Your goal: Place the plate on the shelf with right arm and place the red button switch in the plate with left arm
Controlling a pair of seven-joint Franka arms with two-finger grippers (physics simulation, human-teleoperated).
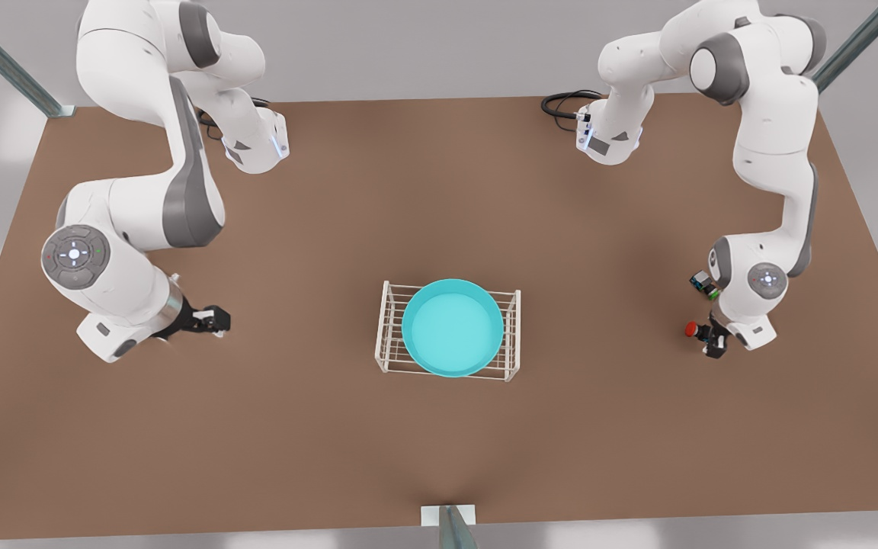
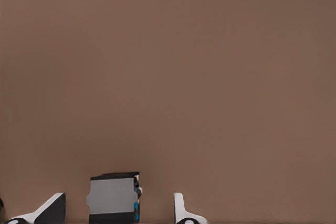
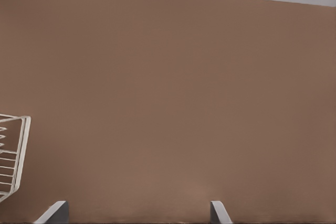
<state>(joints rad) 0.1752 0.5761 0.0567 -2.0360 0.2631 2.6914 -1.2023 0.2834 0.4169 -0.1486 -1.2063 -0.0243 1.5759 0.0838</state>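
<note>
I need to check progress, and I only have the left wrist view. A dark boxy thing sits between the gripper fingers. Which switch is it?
Observer: The front view shows its red cap, so it is the red button switch. The left gripper is open around it.
Operator: Is the plate on the shelf?
Observer: Yes, the plate lies flat on top of the shelf.
Operator: Where is the other arm?
Observer: The right gripper waits open and holds nothing. It is off to the front view's left of the shelf.

Turquoise plate (image 1: 452,326) sits flat on white wire shelf (image 1: 387,329), mid-table. Red button switch (image 1: 699,330) lies far off, w/ cap toward shelf.
</note>
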